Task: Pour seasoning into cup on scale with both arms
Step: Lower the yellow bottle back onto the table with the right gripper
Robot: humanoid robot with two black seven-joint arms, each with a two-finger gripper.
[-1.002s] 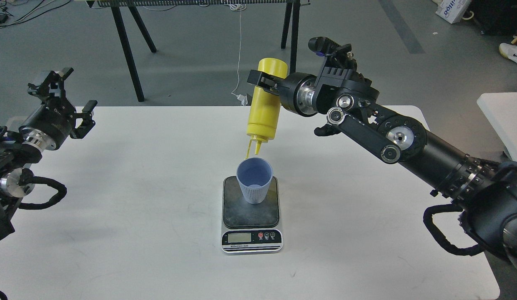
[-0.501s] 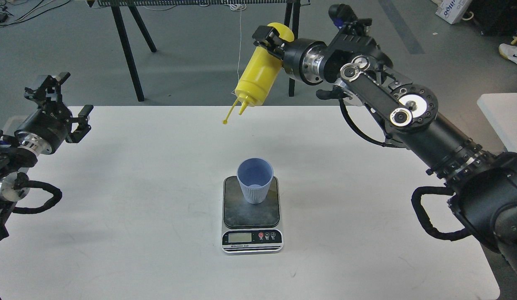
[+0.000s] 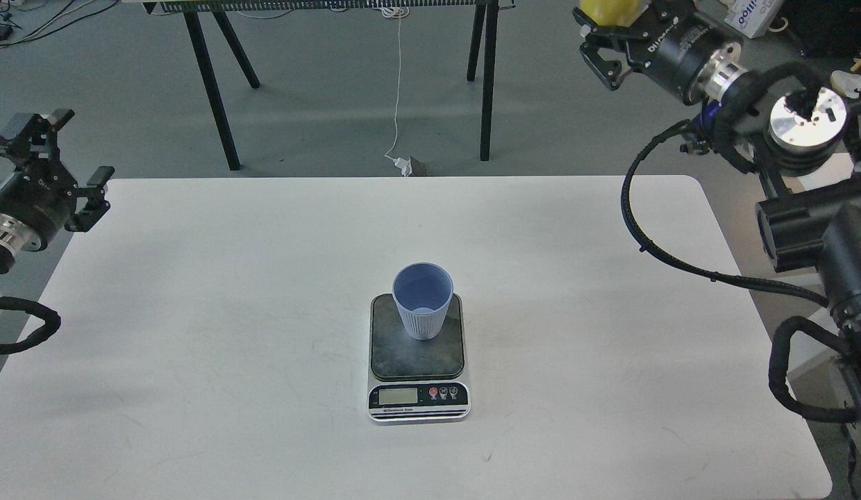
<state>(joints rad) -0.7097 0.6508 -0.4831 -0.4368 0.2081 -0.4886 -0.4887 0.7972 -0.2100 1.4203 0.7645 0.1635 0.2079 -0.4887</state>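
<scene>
Nearest, in the lower middle of the frame, the scale (image 3: 418,378) lies flat on the white table (image 3: 194,347) with its silver front and small display turned toward the viewer, presumably so a reading can be taken from this side. The cup (image 3: 422,300) stands upright on the dark top plate, toward its far half, mouth open upward and free of anything above it, which is where it must be if whatever goes in is to be weighed. Its inside looks plain blue; whether any seasoning lies in it cannot be told.

At the left edge, about mid-height, the left gripper (image 3: 55,163) hangs just off the table's far left corner, well apart from the cup. Its fingers are spread with nothing between them (an idle, out-of-the-way pose, as I judge it).

Farther off, beyond the table's back edge, black stand legs (image 3: 219,90) and a white hanging cable (image 3: 397,83) show against the grey floor.

At the upper right, the right gripper (image 3: 611,31) is raised high and far from the scale. The seasoning bottle (image 3: 606,8) is seen only as a yellow patch cut by the top edge, sitting in that gripper's claws, which seem closed around it. The nozzle is out of view, so its tilt cannot be told; held there, nothing can reach the cup.
</scene>
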